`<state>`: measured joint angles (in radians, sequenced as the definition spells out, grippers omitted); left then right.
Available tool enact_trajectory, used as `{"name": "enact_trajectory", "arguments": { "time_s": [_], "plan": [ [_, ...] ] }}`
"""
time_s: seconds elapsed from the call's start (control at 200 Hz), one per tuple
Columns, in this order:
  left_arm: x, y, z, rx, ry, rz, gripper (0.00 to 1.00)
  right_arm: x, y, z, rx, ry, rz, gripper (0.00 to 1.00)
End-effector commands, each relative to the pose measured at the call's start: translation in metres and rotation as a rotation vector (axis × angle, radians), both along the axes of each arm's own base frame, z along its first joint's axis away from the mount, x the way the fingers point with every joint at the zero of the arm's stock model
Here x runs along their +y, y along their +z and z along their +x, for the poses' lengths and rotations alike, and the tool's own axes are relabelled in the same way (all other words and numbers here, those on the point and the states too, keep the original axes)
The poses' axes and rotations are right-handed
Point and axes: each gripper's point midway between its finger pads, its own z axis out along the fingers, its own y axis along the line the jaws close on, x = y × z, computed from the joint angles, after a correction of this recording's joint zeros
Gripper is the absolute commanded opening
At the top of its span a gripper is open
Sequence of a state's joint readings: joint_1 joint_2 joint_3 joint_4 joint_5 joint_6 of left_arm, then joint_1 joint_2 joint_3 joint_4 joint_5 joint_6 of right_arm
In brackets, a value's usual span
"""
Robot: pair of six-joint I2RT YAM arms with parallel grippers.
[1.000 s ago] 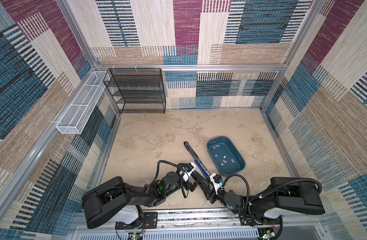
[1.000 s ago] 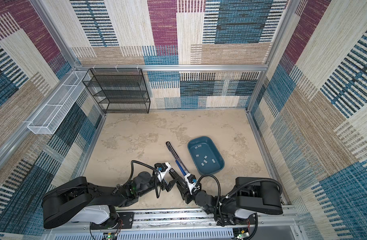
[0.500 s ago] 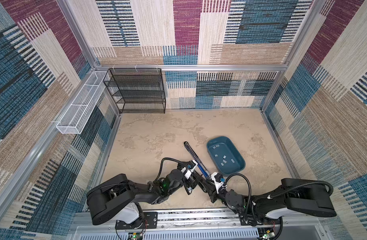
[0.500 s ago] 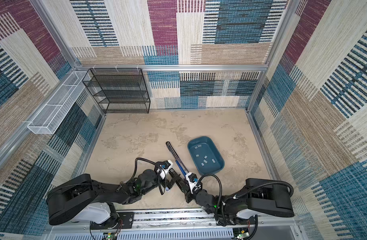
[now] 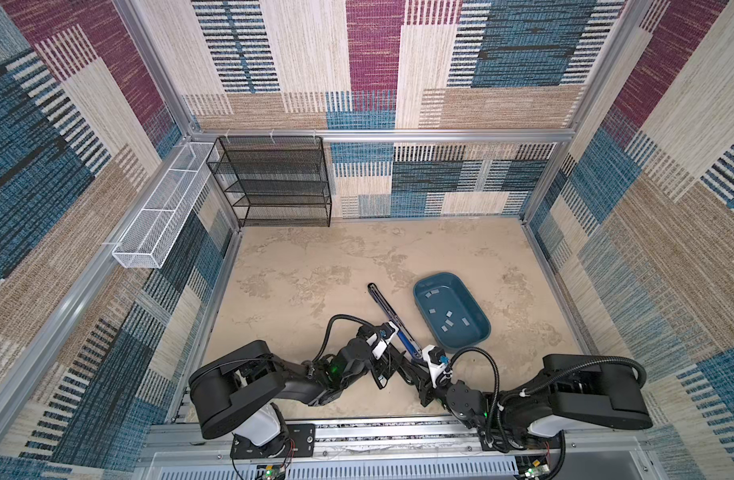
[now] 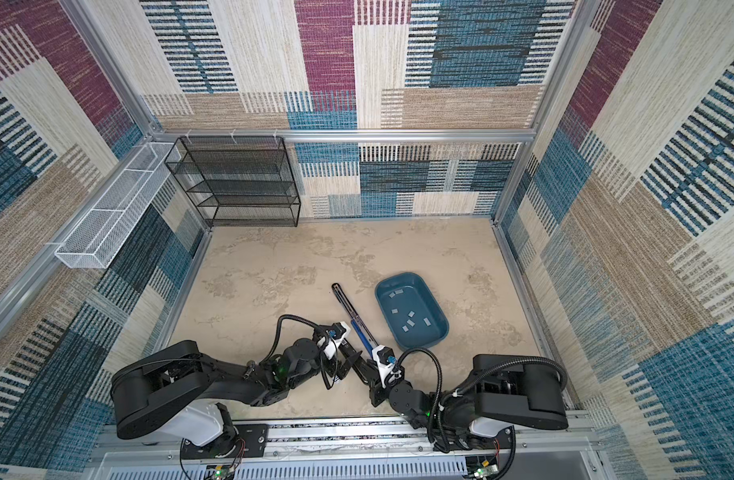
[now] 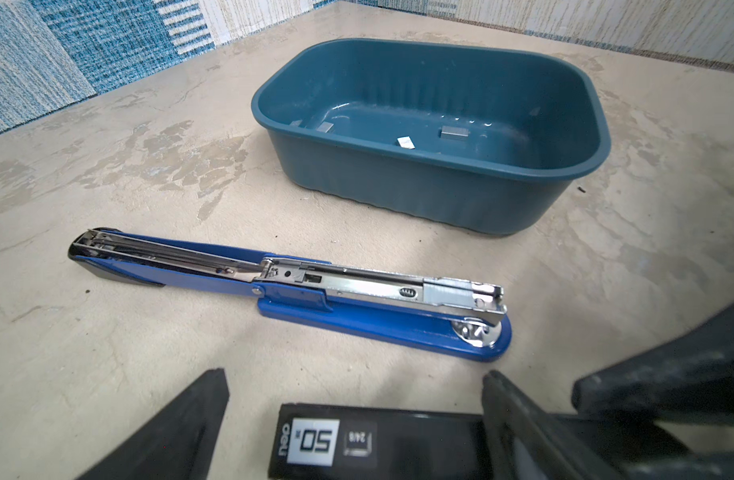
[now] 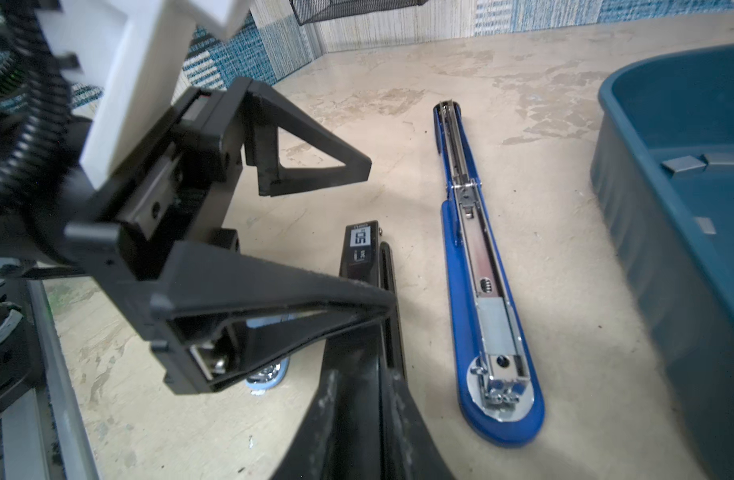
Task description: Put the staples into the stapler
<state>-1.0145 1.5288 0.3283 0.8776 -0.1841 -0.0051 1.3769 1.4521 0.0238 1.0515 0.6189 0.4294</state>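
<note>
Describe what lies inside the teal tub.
Grey staples lie scattered on the floor of the tub; nothing else shows. In the left wrist view, its near wall hides part of that floor.

The stapler [image 5: 398,328], lower middle in a top view, is glossy blue painted metal with a shiny chrome track, the bin [image 5: 461,297] to its right is smooth teal plastic holding dull grey metal staples [image 5: 447,323], the table [image 5: 315,257] is matt and mottled, and the box [image 7: 378,440] is smooth black.

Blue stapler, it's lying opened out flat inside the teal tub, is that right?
Not inside. The blue stapler lies opened out flat on the table, beside the teal tub and outside it. The left wrist view shows this.
</note>
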Motion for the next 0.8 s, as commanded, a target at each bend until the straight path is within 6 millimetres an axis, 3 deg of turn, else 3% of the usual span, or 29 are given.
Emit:
{"name": "enact_trajectory", "arguments": {
  "time_s": [0.0,0.115,0.265,0.521,0.721,0.796],
  "plan": [
    [-0.003,0.009,0.005,-0.019,0.02,-0.039,0.99,-0.005,-0.022,-0.005,0.048,0.013,-0.068,0.22],
    [-0.002,0.006,0.005,-0.018,0.02,-0.034,0.99,-0.005,-0.03,-0.006,0.066,0.013,-0.085,0.2],
    [-0.001,0.006,0.006,-0.023,0.025,-0.033,0.99,0.001,-0.026,-0.006,0.056,0.016,-0.08,0.2],
    [0.011,0.03,0.01,-0.054,0.084,-0.06,0.99,0.008,-0.004,-0.004,0.015,0.034,-0.059,0.46],
    [0.037,0.054,0.018,-0.051,0.223,-0.048,0.99,0.008,-0.01,-0.005,0.037,0.032,-0.083,0.51],
    [0.05,0.052,0.02,-0.031,0.274,-0.009,0.99,0.01,-0.012,-0.004,0.04,0.028,-0.092,0.51]
  ]
}}
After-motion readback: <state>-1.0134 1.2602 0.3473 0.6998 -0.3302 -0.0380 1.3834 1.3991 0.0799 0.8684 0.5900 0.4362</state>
